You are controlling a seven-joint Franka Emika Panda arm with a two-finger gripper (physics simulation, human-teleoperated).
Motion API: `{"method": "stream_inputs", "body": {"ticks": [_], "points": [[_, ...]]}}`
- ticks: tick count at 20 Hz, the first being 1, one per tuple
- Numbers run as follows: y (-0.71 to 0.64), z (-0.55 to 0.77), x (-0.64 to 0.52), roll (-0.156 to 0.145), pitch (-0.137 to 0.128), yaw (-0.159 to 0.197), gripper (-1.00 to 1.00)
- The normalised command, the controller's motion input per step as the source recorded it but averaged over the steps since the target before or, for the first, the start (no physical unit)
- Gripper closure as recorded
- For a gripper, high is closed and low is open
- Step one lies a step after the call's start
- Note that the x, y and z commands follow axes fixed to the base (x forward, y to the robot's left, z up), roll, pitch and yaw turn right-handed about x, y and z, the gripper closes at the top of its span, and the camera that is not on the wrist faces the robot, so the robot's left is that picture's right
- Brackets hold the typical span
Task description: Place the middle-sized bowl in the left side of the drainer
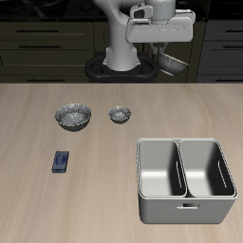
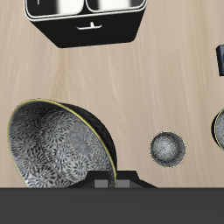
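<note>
My gripper (image 1: 168, 52) is shut on the rim of the middle-sized bowl (image 1: 175, 64), a silvery speckled bowl with a dark outside. It hangs tilted, high above the table's back edge and behind the drainer (image 1: 140, 180). In the wrist view the bowl (image 2: 57, 153) fills the area beside my gripper (image 2: 107, 182), its inside facing the camera. The drainer is a light-grey tub with two deep compartments near the table's front edge. Nothing lies in either compartment, including its left side (image 1: 207, 171). The drainer's wall (image 2: 87, 31) also shows in the wrist view.
The wider grey bowl (image 1: 72, 116) and the smallest grey bowl (image 1: 119, 114) stand on the table farther back than the drainer. A small blue object (image 1: 61, 161) lies nearer the front. The wrist view shows the smallest bowl (image 2: 167, 148) and the blue object (image 2: 220, 59).
</note>
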Motion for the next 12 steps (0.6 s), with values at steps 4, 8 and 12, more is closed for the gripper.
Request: {"method": "stream_inputs", "body": {"ticks": [4,8,12], "points": [[-0.06,0.25,0.28,-0.035,-0.015,0.025,1.0],[-0.09,0.25,0.26,-0.027,0.003,0.006,1.0],[-0.06,0.19,0.34,-0.015,0.021,0.017,1.0]]}}
